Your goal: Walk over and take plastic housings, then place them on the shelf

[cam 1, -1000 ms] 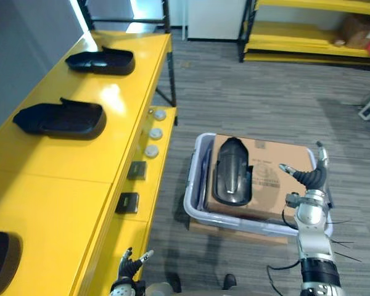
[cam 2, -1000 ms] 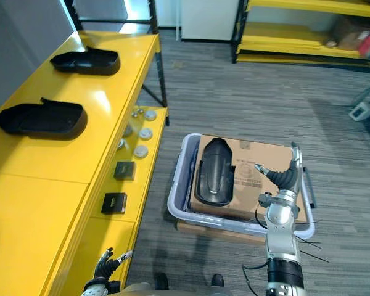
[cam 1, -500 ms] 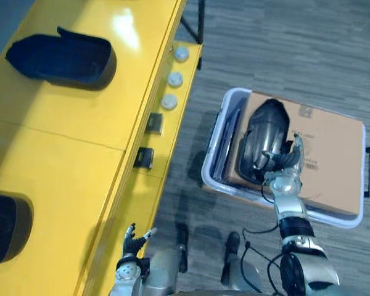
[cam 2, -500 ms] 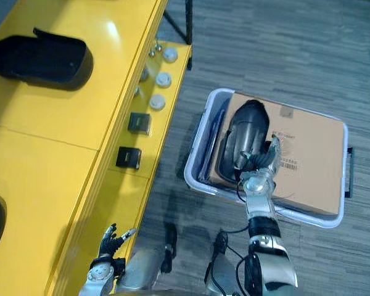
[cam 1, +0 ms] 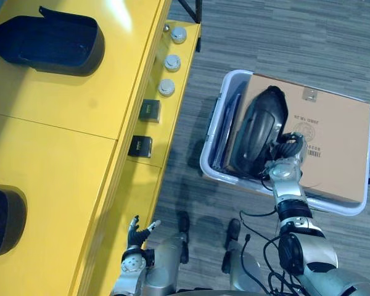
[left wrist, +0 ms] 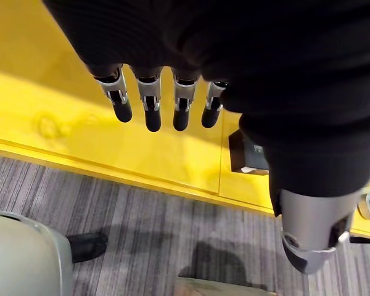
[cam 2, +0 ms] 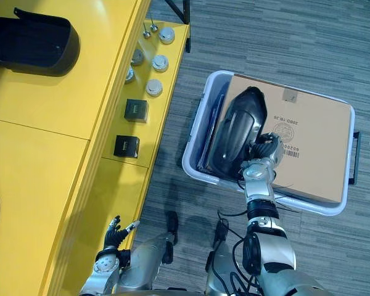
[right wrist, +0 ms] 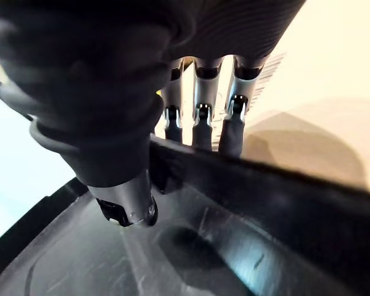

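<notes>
The right hand (cam 1: 282, 161) is closing on the near rim of a black plastic housing (cam 1: 254, 129). In its wrist view the fingers (right wrist: 200, 120) hook over the rim and the thumb (right wrist: 124, 200) lies against the inner face; the fingertips are hidden behind the rim. The housing stretches away beyond the hand, lying on a cardboard box (cam 1: 336, 142) in a pale bin (cam 1: 211, 161). The left hand (cam 1: 137, 229) hangs open, fingers straight, just beside the yellow shelf (cam 1: 61, 123). On the shelf, a second housing (cam 1: 46, 43) lies well beyond that hand. A third housing (cam 1: 3, 222), nearer it, is cut off at the view's edge.
</notes>
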`<state>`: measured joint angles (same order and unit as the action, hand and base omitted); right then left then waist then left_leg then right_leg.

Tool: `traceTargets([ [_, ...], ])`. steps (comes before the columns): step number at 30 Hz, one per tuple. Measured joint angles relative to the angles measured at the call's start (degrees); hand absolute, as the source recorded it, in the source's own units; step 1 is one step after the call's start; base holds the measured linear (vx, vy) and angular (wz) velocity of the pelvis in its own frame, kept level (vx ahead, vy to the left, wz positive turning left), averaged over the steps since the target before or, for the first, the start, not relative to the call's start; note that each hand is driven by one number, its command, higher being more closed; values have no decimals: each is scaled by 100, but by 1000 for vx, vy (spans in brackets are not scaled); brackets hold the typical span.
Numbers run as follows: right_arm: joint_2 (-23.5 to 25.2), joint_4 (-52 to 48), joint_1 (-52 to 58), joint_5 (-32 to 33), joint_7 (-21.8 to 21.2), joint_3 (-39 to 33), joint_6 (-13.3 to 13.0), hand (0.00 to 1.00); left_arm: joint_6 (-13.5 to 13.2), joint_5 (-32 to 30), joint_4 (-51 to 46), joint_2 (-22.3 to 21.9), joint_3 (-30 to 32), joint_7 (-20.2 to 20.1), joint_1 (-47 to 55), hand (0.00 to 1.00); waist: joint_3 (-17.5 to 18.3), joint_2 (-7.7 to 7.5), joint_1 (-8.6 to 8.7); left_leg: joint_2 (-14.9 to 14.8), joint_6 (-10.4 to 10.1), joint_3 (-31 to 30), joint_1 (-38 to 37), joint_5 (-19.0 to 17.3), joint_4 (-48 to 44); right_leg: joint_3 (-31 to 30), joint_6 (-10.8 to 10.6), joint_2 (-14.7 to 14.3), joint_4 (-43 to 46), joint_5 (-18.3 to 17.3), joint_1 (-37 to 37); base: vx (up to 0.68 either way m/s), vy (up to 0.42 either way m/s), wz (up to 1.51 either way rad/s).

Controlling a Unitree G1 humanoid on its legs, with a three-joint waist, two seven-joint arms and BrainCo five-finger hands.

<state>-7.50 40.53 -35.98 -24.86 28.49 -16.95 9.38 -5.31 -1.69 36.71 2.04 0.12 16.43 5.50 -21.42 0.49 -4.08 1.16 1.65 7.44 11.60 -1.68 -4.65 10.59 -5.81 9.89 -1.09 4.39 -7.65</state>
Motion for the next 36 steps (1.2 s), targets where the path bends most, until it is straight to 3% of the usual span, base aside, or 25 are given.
traceTargets([
  [12, 264, -1215, 1249, -59, -125, 108, 80, 100, 17, -25, -27, -66, -1, -152, 13, 0, 10, -26, 44, 52, 11, 46, -407, 84, 270, -34, -62, 37, -14, 41, 251, -7, -6, -2],
  [15, 261, -1756, 1471, -80, -122, 101, 76, 100, 57, -88, -97, -64, -2, -179, 49, 0, 17, -37, 153, 69, 17, 33, -507, 98, 279, -24, -67, 49, -16, 44, 362, -9, 2, 1],
  [20, 266, -2515, 1867, -197, -89, 83, 34, 100, 75, -129, -608, -50, -74, -271, 304, 0, 337, -227, 186, 71, 26, 55, -627, 120, 361, -62, -67, 42, -66, 42, 438, -33, -12, -5],
  [22, 279, -2891, 2085, -284, -61, 100, -7, 100, 94, -130, -1098, -48, -242, -277, 428, 0, 527, -306, 185, 74, 25, 63, -648, 120, 401, -121, -66, 36, -104, 41, 448, -42, -24, -10],
  [30, 497, -4212, 2380, -652, 155, 246, -115, 100, -20, -136, -3503, -99, -732, -251, 491, 0, 799, -283, 352, 93, 13, 59, -845, 169, 602, -92, -64, 36, -114, -18, 560, -27, -14, -1],
  [36, 546, -4955, 2529, -1134, 151, 744, -260, 100, -232, -514, -5031, -165, -1102, 88, 3, 0, 1104, -266, 490, 95, 53, -16, -1014, 204, 653, 23, -63, 31, -127, -18, 750, 25, -10, 8],
])
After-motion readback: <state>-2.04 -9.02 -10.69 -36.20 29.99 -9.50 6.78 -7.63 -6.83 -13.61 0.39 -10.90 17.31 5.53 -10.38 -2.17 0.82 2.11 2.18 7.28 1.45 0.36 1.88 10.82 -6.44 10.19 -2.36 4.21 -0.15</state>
